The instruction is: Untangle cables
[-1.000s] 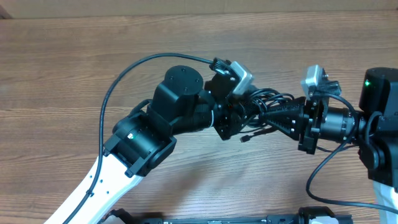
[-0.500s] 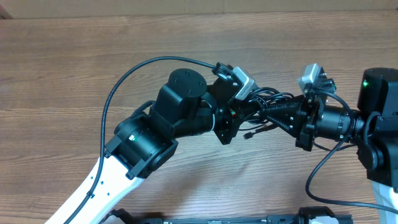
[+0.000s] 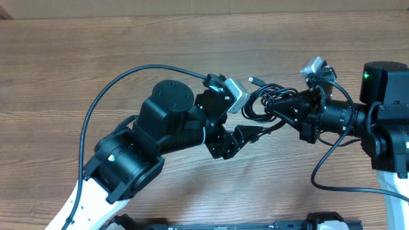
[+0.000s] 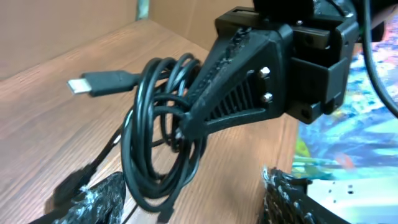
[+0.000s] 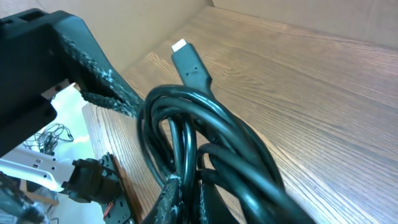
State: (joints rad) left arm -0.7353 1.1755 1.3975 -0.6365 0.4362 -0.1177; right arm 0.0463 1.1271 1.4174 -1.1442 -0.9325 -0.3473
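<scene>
Black cables point(image 3: 252, 106) in right gripper point(image 3: 270, 110), left gripper point(image 4: 186, 202) wide beside, wooden table point(image 3: 128, 38) beneath.

Glossy, smooth black sheathing on the cables point(image 3: 271, 99); bright bare metal on the plug tip point(image 3: 254, 80) at eleven o'clock. Matt, grained wood counter point(image 3: 192, 38). Matt ribbed plastic right jaws.

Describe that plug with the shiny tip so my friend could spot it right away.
On the wooden table, look right of centre, where the right gripper pinches a coil of black cables. One plug juts straight out of the loops into open air. It is flat, black and silver-tipped, while the other cord ends hang lower down.
</scene>
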